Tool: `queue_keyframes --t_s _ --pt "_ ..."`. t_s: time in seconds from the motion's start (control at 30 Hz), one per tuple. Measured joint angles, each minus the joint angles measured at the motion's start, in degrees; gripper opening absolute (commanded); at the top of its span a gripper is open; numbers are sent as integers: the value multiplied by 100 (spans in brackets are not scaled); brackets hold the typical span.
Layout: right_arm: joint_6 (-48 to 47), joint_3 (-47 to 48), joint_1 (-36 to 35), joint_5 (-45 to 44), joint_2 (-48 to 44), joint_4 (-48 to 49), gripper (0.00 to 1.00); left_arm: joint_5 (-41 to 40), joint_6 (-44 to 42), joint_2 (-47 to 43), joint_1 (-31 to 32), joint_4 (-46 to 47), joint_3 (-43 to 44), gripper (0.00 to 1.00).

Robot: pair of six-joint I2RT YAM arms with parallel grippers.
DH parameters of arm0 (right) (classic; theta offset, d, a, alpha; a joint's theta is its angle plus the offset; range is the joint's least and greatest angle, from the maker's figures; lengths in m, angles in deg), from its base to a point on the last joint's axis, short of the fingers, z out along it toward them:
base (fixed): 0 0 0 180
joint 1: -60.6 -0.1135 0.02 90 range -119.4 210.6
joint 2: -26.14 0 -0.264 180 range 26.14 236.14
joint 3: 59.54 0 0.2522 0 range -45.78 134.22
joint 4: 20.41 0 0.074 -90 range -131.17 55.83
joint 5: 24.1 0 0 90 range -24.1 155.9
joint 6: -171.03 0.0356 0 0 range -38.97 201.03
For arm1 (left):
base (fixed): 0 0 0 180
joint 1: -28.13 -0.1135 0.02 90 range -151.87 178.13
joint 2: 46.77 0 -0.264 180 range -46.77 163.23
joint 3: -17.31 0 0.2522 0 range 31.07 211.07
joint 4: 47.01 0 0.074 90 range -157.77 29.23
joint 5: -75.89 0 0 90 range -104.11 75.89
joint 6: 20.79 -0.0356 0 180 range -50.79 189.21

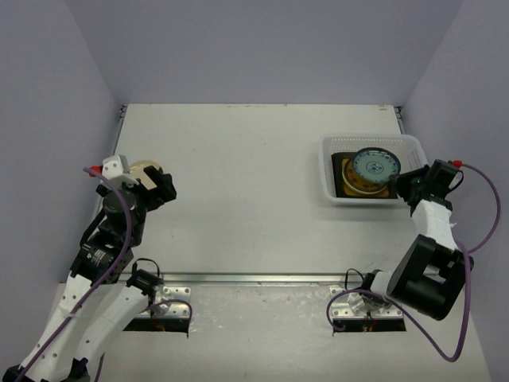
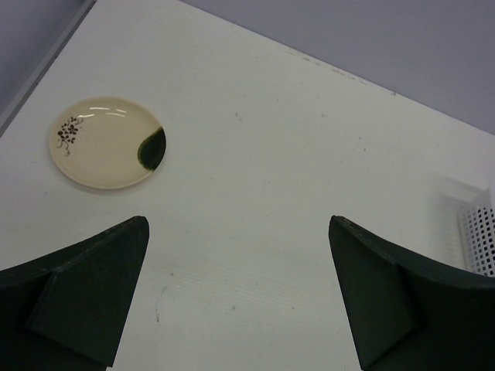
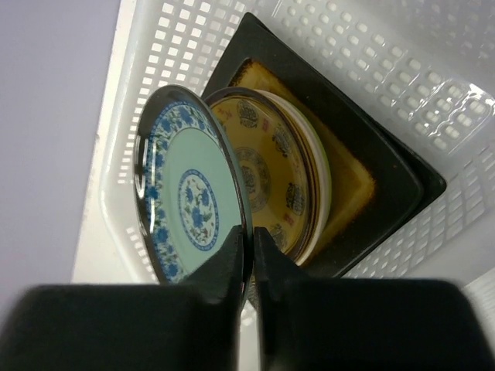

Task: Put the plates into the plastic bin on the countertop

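The right gripper is pinched tight on the rim of the blue plate, holding it inside the bin. The blue plate leans against the amber plate, which lies on other rounds over a dark square plate. This looks like the release step: the blue plate needs lowering flat onto the stack, then the jaws should part and lift clear of the bin wall. The left gripper is spread wide and empty, hanging above the worktop. A cream plate lies just beyond it, seemingly the last plate out, and needs a grasp at its rim.
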State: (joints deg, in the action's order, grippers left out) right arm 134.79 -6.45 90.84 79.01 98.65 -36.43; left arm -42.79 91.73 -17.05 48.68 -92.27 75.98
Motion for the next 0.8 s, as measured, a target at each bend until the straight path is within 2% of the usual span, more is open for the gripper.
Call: queue_keyframes --t_s 0.2,0.23,0.4,0.5,0.7,0.8 --pt "-84 2 0 140 -3 -18 96 34 -12 19 0 2 0 100" --pt "-93 2 0 198 -16 -39 99 34 -15 19 0 2 0 100" --pt "-247 14 -125 401 -413 -308 99 86 96 200 0 -3 1 100" --pt "-478 141 -575 464 -800 -503 99 134 523 636 0 -91 44 100" --pt "-1332 826 -3165 569 -949 -830 99 111 2088 1870 -241 -29 -51 100" --pt "-1643 904 -4080 870 -901 -886 99 368 2623 2699 -1216 245 -186 100"
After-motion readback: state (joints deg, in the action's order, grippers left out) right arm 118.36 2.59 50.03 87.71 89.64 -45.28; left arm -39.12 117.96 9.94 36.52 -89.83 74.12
